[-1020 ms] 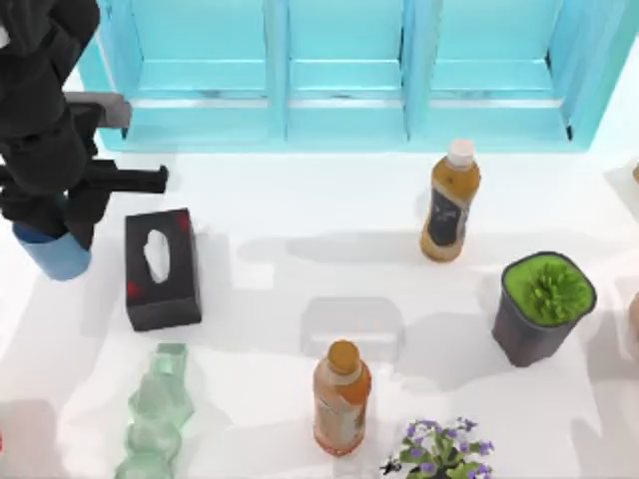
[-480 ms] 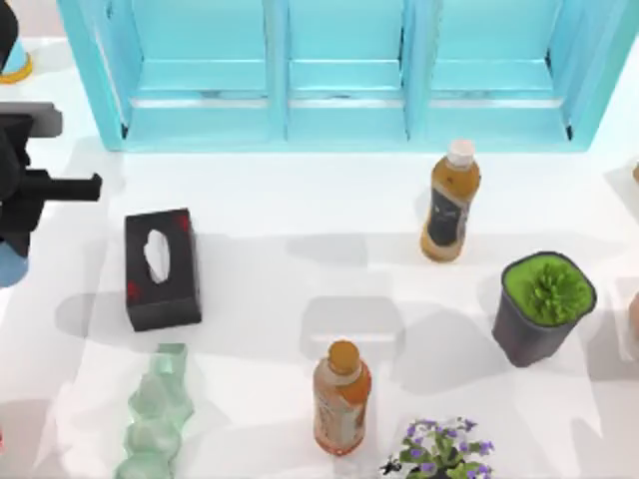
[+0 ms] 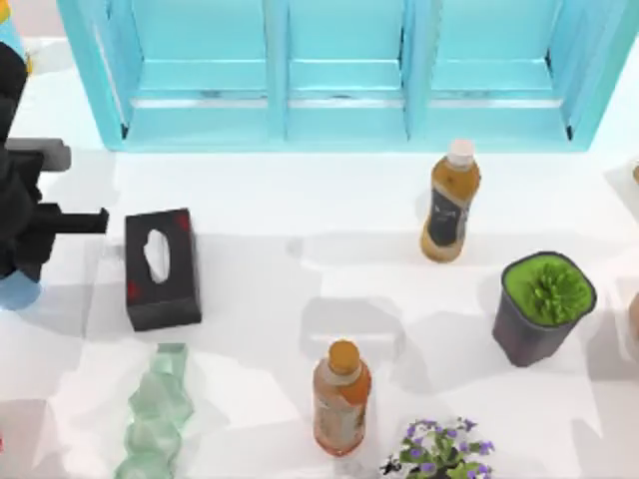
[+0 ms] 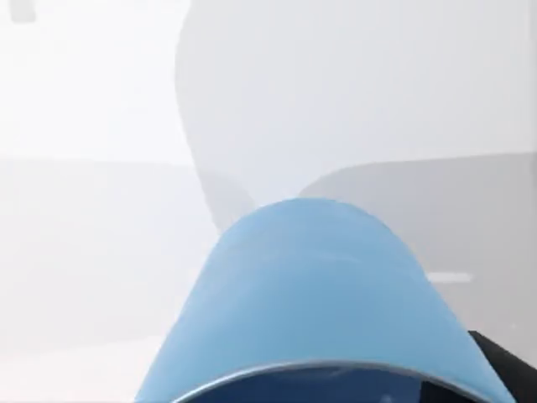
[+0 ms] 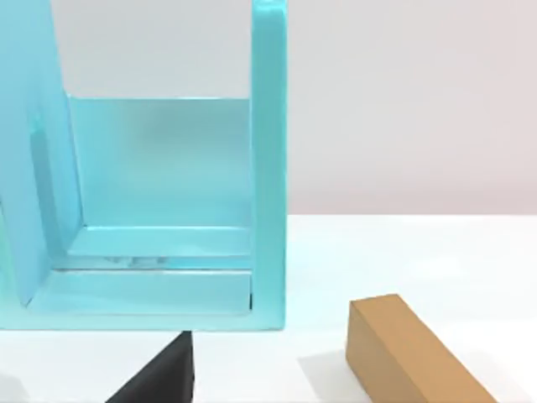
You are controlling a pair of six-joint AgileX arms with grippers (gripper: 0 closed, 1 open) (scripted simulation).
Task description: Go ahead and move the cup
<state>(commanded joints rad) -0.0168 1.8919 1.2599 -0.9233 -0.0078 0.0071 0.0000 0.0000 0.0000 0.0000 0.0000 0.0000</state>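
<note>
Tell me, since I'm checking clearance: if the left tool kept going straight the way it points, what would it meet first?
Probably only bare white table. The left tool, at the table's left edge, carries the blue cup, and past the cup lies plain tabletop; depth is hard to judge.

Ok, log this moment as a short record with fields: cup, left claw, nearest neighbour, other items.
cup: blue cup at the table's far left edge, close under the left wrist camera
left claw: left claw directly over the cup; grip not discernible
nearest neighbour: black tissue box, to the cup's right, apart from it
other items: two bottles, potted plant, cyan shelf
</note>
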